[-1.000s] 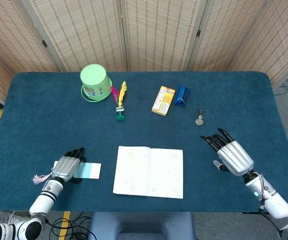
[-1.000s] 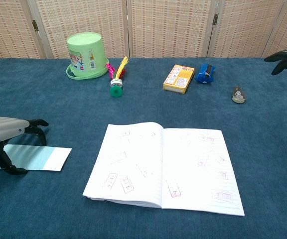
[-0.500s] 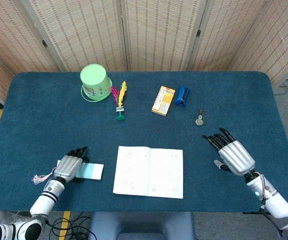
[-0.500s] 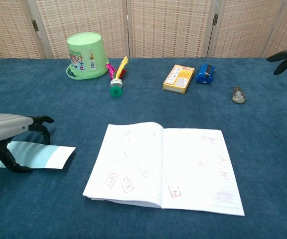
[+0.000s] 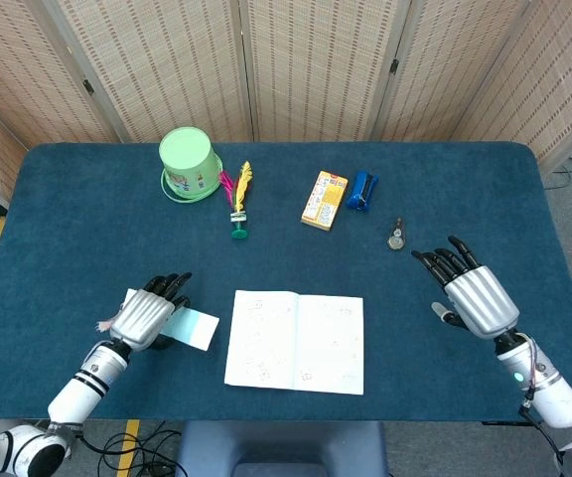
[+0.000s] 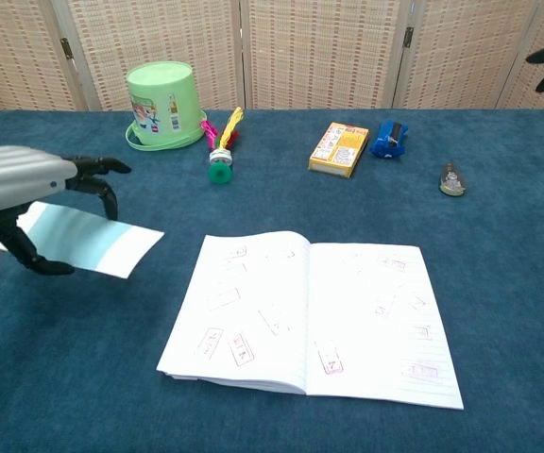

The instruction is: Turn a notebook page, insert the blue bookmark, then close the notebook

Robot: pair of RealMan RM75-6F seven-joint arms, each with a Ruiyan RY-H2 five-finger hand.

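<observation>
Blue bookmark point(image 6: 83, 240) is pinched in the left hand point(image 5: 145, 316), clear of the table's left edge, ready for insertion. Notebook point(image 5: 295, 341) lies open near the front edge; the right hand point(image 5: 473, 295) hovers empty, fingers spread.

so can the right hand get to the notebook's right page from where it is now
Probably yes. The right hand hovers open just beside the open notebook, with bare tabletop between them. The left hand, holding the blue bookmark, sits on the notebook's left side and isn't in the way.
</observation>
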